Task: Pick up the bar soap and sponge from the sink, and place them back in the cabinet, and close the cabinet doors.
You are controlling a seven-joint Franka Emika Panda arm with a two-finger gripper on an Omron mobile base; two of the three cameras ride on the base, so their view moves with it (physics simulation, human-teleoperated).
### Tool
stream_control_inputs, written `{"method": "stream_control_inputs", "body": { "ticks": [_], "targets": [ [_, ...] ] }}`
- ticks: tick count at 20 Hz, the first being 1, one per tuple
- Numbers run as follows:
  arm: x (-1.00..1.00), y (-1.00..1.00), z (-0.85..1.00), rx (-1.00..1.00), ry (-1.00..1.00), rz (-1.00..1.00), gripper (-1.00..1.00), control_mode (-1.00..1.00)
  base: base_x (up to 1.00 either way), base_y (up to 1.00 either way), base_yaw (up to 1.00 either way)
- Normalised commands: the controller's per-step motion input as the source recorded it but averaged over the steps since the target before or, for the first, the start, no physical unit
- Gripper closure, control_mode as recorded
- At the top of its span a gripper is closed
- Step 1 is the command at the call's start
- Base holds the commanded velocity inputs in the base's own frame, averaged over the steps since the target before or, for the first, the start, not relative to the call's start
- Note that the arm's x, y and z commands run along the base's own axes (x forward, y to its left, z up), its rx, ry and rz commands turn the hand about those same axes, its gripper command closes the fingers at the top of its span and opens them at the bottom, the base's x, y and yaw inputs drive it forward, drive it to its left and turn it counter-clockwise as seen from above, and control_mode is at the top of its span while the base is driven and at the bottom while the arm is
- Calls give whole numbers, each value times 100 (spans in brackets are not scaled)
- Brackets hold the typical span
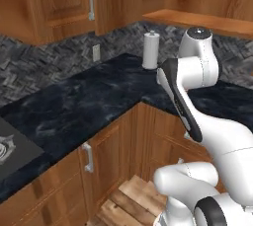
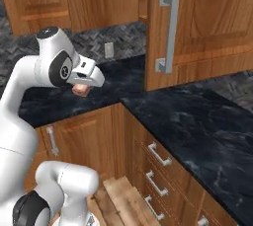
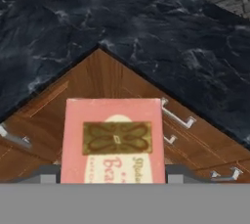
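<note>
- Far left, a dark cooktop (image 1: 10, 151) sat at the left edge of the black marbled L-shaped countertop (image 1: 89, 106), well apart from the arm.
- Further along, a white paper towel roll (image 1: 150, 50) stood upright near the back inner corner of that countertop, against the grey herringbone backsplash (image 1: 29, 62).
- And there it was: the white two-finger gripper (image 2: 81, 90) hung above the front inner corner of the countertop, jaws clamped on the pinkish-brown rectangular bar soap (image 2: 81, 89).
- In the hand view the bar soap (image 3: 113, 142) sat right between the dark fingertips (image 3: 178, 173), printed face to the camera, long axis running across the jaws.
- Under it lay the wooden base drawers with grey handles (image 3: 178, 118) — nothing to set the bar down on there.
- Now the key relation: the warm brown wood-grain wall cabinet, judged by its open raised-panel door (image 2: 197, 27) with a vertical grey bar handle (image 2: 168, 30), hung above and to the right of the gripper in the right base view.
- So the carry looked like a lift up and rightward, around that door's edge.
- The wooden shelf (image 1: 202, 20) showed at upper right in the left base view; I saw nothing resting on its visible stretch.
- Judgement: soap in transit, sponge and doors left to do.
</note>
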Motion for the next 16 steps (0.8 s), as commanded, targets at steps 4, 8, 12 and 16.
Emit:
{"method": "stream_control_inputs", "body": {
  "ticks": [4,8,12,16],
  "targets": [
    [0,0,0,0,0,0,100,100,30,38,-53],
    [0,0,0,0,0,0,100,100,61,50,-37],
    [0,0,0,0,0,0,100,100,61,36,-30],
    [0,0,0,0,0,0,100,100,48,3,-38]
  ]
}}
